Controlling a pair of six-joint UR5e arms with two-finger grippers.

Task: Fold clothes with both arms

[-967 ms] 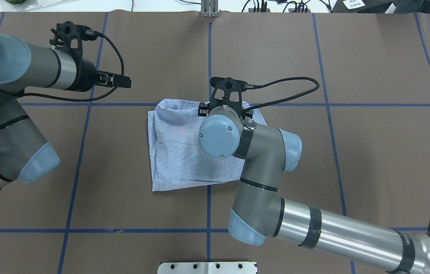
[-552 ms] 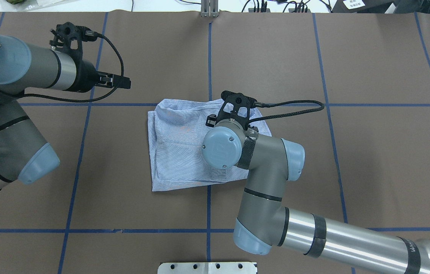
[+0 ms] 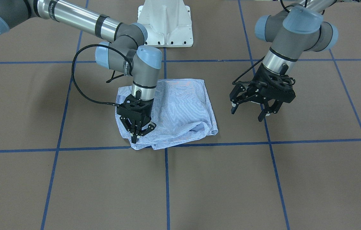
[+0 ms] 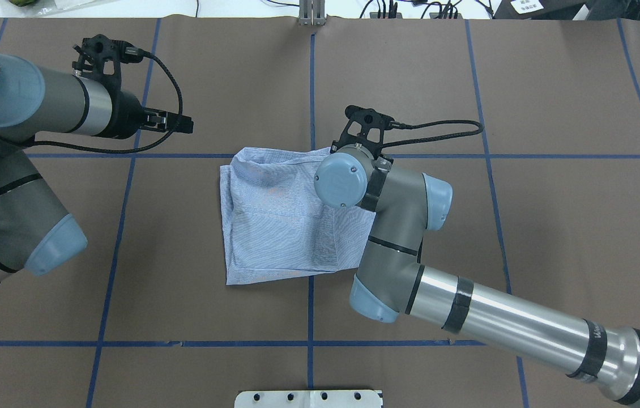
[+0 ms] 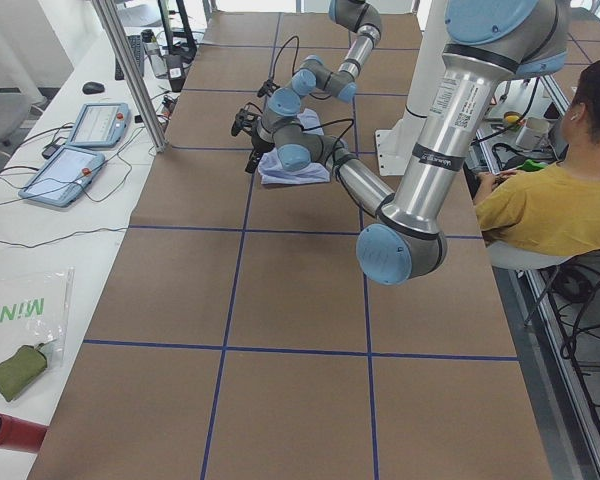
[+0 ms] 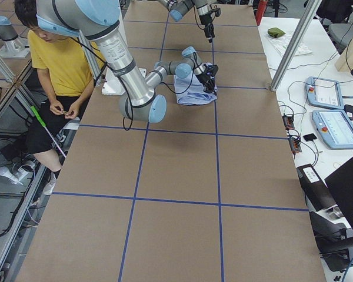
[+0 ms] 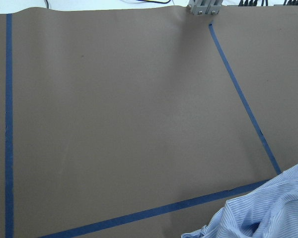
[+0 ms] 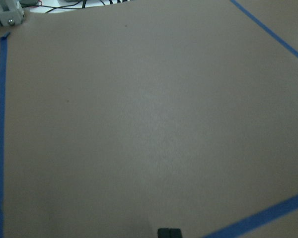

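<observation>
The light blue striped shirt (image 3: pixel 180 108) lies folded into a rough rectangle at the table's middle (image 4: pixel 274 215). My right gripper (image 3: pixel 134 136) is shut, fingers pointing down, tips touching the shirt's corner farthest from the robot on its right side. I cannot tell whether cloth is pinched. In the overhead view my right wrist hides that gripper. The right wrist view shows only bare table and the closed fingertips (image 8: pixel 169 233). My left gripper (image 3: pixel 247 114) is open and empty above the table, apart from the shirt on the robot's left (image 4: pixel 187 122). A shirt edge (image 7: pixel 268 213) shows in the left wrist view.
Blue tape lines (image 4: pixel 311 85) divide the brown table. The white pedestal base (image 3: pixel 166 22) stands at the robot's side. A person in yellow (image 5: pixel 550 200) sits beside the table. Control tablets (image 6: pixel 326 94) lie on a side bench. A metal plate (image 4: pixel 308 398) sits at the near edge.
My right wrist drew back toward the robot, then moved forward and right to the shirt's far right corner. The shirt and the left arm have barely moved.
</observation>
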